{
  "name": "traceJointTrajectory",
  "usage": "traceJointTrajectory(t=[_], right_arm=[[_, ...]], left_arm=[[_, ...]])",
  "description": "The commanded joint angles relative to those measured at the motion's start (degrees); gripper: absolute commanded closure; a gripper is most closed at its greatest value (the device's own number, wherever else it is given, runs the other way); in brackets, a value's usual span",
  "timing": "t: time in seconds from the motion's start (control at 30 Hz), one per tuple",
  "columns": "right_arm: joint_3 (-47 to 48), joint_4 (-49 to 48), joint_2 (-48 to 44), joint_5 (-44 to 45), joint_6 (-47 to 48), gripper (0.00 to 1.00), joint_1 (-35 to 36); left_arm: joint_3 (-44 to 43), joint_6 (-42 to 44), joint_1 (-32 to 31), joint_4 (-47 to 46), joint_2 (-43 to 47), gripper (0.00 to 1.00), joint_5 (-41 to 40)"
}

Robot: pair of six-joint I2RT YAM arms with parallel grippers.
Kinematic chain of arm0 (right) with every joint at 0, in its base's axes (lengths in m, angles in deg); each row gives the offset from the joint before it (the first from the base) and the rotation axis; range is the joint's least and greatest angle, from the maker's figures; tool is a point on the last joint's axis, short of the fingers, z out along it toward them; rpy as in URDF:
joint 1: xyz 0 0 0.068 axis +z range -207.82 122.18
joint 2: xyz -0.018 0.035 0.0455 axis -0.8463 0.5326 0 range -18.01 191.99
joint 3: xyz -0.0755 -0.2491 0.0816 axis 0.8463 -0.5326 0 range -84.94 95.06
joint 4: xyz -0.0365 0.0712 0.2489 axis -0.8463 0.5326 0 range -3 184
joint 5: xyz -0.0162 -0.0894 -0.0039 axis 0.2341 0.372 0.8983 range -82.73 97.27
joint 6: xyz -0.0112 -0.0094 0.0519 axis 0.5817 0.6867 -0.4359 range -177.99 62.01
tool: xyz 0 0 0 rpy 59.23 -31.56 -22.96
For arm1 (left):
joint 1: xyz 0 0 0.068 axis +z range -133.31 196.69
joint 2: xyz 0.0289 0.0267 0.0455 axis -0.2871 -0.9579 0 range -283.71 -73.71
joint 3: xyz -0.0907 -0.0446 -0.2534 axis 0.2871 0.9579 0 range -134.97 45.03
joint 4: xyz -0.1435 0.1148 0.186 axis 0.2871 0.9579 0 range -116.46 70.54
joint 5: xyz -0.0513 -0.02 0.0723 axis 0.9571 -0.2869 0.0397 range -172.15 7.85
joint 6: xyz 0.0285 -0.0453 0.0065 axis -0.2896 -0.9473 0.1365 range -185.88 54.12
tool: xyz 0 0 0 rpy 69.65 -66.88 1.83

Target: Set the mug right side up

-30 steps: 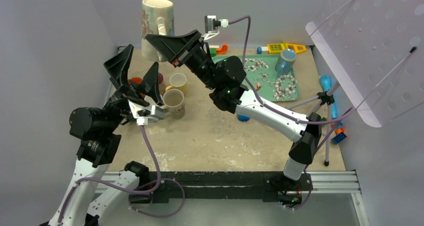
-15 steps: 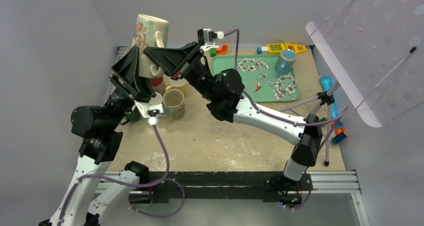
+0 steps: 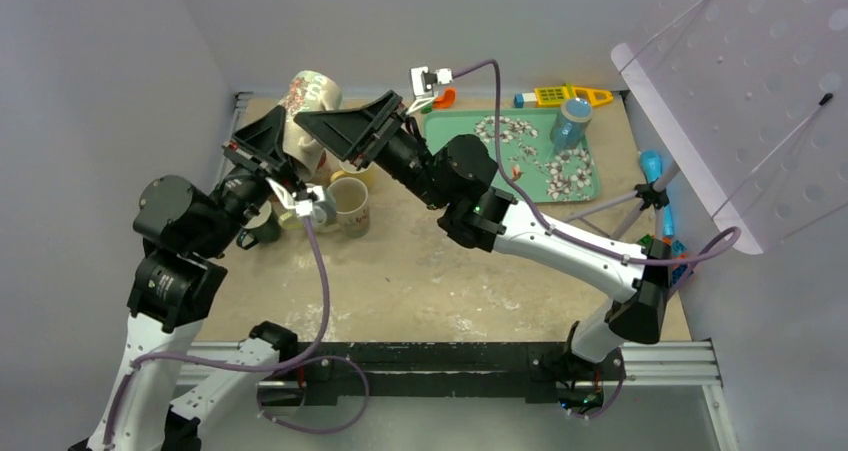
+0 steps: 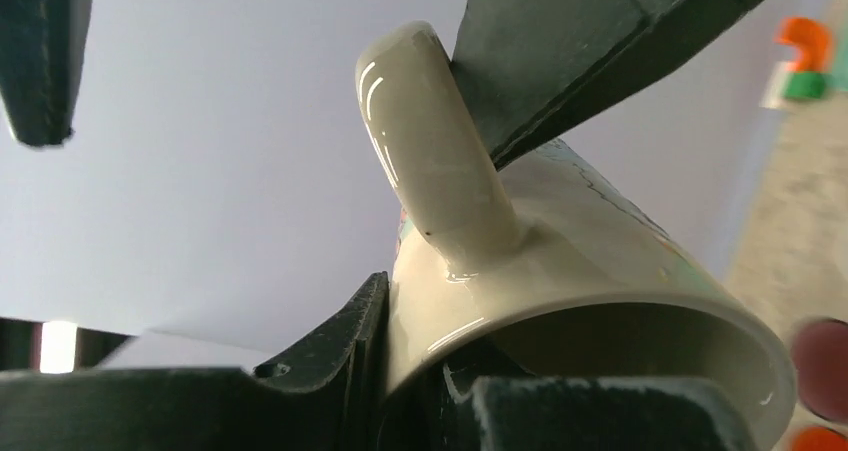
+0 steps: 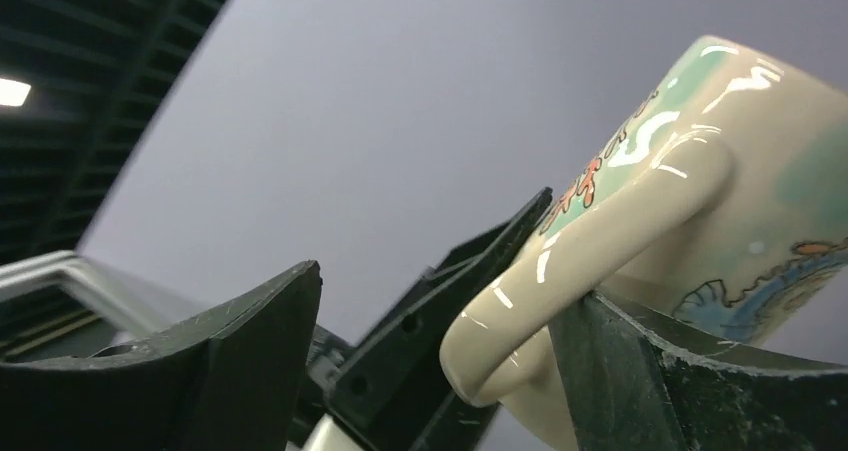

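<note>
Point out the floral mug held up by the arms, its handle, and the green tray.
mug (image 3: 310, 106): top external view, on its patterned side wall.
handle (image 4: 425, 151): left wrist view, on the loop's outer curve.
green tray (image 3: 540, 131): top external view, on bare floor between flowers.

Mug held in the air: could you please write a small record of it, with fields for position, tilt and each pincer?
mug: flowered, lifted above the table
tilt: leaning, opening facing downward, not yet upright
left pincer: shut on the rim
right pincer: open, one finger against the handle
</note>
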State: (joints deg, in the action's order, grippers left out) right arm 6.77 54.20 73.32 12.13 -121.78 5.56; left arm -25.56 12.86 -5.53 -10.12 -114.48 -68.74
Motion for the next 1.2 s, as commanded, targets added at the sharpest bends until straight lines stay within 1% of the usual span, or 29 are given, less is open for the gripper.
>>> traceJointTrajectory(t=[0.0, 0.1, 0.17, 0.23, 0.27, 0.33, 0.4, 0.47, 0.53, 0.63, 0.73, 0.8, 0.87, 0.93, 1.0, 1.07, 1.1, 1.17], right_arm=[[-1.14, 8.88, -5.53, 9.01, 18.0, 0.13, -2.22], [-3.5, 15.55, -7.96, 8.31, 24.42, 0.11, -2.28], [-6.12, 18.96, -10.55, 8.0, 27.08, 0.1, -2.45], [-9.19, 21.14, -13.71, 7.79, 29.16, 0.09, -3.04], [-10.56, 22.64, -15.26, 7.94, 30.04, 0.09, -3.59], [-12.57, 26.28, -18.62, 6.68, 31.12, 0.08, -5.94], [-13.36, 30.76, -20.23, 3.61, 31.39, 0.07, -10.87], [-13.27, 36.11, -20.38, 1.72, 31.37, 0.07, -15.64], [-12.76, 41.32, -19.45, 2.49, 32.04, 0.07, -19.33], [-12.64, 44.11, -17.04, 3.74, 33.37, 0.07, -23.17], [-13.8, 43.71, -14.61, 4.21, 33.55, 0.07, -26.3], [-14.57, 42.79, -12.99, 6.24, 34.07, 0.07, -27.75], [-14.46, 42.45, -10.28, 7.85, 35.04, 0.08, -28.8], [-13.29, 43.37, -7.49, 10.16, 36.21, 0.08, -29.31], [-11.85, 44.09, -4.86, 15.18, 37.01, 0.1, -29.67], [-10.76, 44.82, -1.98, 23.41, 37.57, 0.1, -30.24], [-10.04, 45.25, 0.27, 28.95, 37.74, 0.11, -30.76], [-8.59, 45.03, 3.5, 35.25, 37.93, 0.1, -32.26]], left_arm=[[-10.37, -10.11, 0.0, 24.04, -4.96, 1.0, -9.27], [-19.43, -20.43, 0.64, 39.04, -11.34, 1.0, -15.63], [-24.29, -29.59, 1.58, 49.59, -14.97, 1.0, -16.5], [-26.4, -34.93, 2.22, 60.37, -17.59, 1.0, -14.1], [-26.31, -37.06, 2.26, 63.24, -18.38, 1.0, -12.9], [-24.64, -40.61, 2.27, 71.45, -19.55, 1.0, -6.97], [-20.63, -42.69, 2.4, 75.92, -20.09, 1.0, -2.63], [-14.59, -42.93, 2.35, 78.26, -20.15, 1.0, 0.26], [-9.06, -42.42, 2.35, 78.93, -20.47, 1.0, 0.38], [-1.74, -41.35, 2.87, 76.76, -22.17, 1.0, -1.49], [2.05, -39.47, 7.15, 69.59, -23.58, 1.0, -2.68], [3.29, -37.56, 10.66, 64.56, -25.33, 1.0, -3.65], [4.0, -36.43, 14.48, 60.74, -27.45, 1.0, -2.65], [5.85, -35.74, 16.35, 57.61, -29.25, 1.0, -2.82], [8.82, -35.25, 17.09, 53.52, -29.74, 1.0, -3.42], [11.78, -34.8, 18.18, 51.27, -30.52, 1.0, -2.03], [12.71, -34.53, 18.79, 50.2, -31.68, 1.0, -1.56], [13.56, -33.48, 20.61, 48.28, -33.74, 1.0, -0.72]])
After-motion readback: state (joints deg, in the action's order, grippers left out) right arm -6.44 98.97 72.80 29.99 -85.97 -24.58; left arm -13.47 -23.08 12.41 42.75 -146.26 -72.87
